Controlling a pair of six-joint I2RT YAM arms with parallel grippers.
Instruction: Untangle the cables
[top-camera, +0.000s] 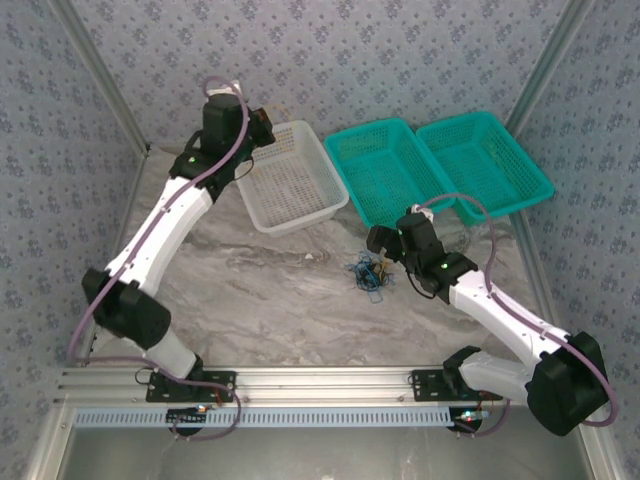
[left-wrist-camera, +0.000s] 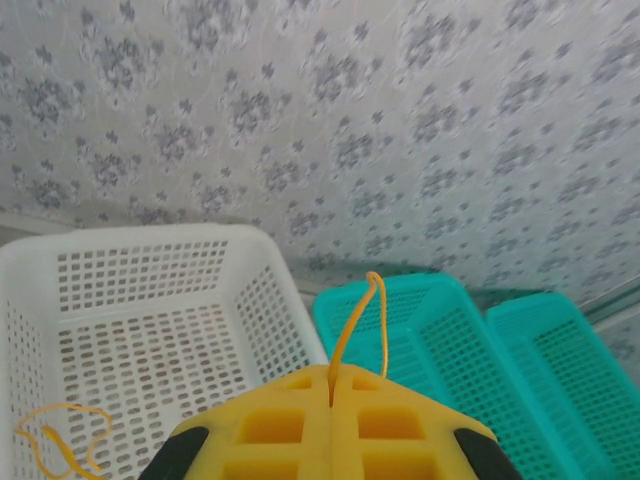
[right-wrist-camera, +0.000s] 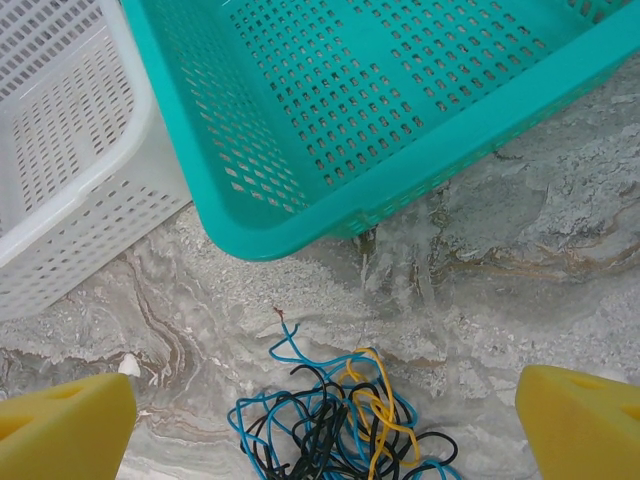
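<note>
On the marble tabletop (right-wrist-camera: 520, 270), cables (right-wrist-camera: 335, 420) lie knotted: blue, black, yellow-orange loops.

Bright, diffuse light throws only soft, faint shadows, and every view looks fairly sharp.

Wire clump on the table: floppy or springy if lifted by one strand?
Likely light and limp: the clump lies flat in thin loose loops. Probably drags together, since blue, black and yellow strands interlace. Some spring, though: the yellow wire pinched in the left gripper stands up arched.
</note>
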